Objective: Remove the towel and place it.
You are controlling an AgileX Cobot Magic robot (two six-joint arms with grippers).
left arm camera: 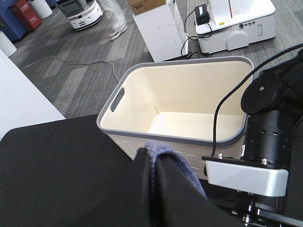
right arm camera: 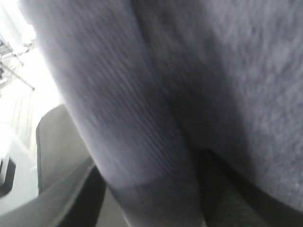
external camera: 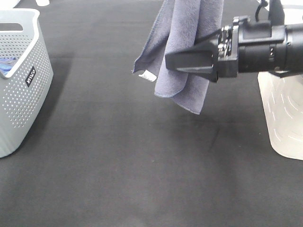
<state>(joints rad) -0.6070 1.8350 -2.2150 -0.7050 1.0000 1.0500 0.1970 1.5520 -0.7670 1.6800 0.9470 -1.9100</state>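
Grey basket [external camera: 28, 94] of perforated plastic at the left edge of the black surface [external camera: 132, 165], partly cut off by the picture, with a bright blue cloth [external camera: 5, 64] showing inside.

Right of the middle and toward the far edge, the towel [external camera: 182, 42]: grey-lavender terry, hanging in loose upright folds above the surface, top out of the high view, lowest fold seemingly clear of the black cloth below. Small white tag [external camera: 147, 75] dangling at the corner on its left side.

Seen only from its own wrist camera, the left gripper [left arm camera: 150, 165]: jaws shut tight, a folded edge of the towel [left arm camera: 177, 168] pinched there and poking out past the dark finger.

Reaching in level from the right edge, the right gripper [external camera: 173, 61] on the end of the right arm [external camera: 265, 47], black fingers at the hanging folds, one finger lying across the front of them. Jaws about half open and closing; whether pressing the terry or merely beside it: cannot tell. From the right wrist camera, blurred towel [right arm camera: 142, 94] close up, filling nearly the whole view.

At the right edge, under that arm, a cream basket [external camera: 284, 118]; from the left wrist camera the same cream basket [left arm camera: 189, 94], grey-rimmed, with a handle slot in one end. On the surface or just past its edge: unclear.
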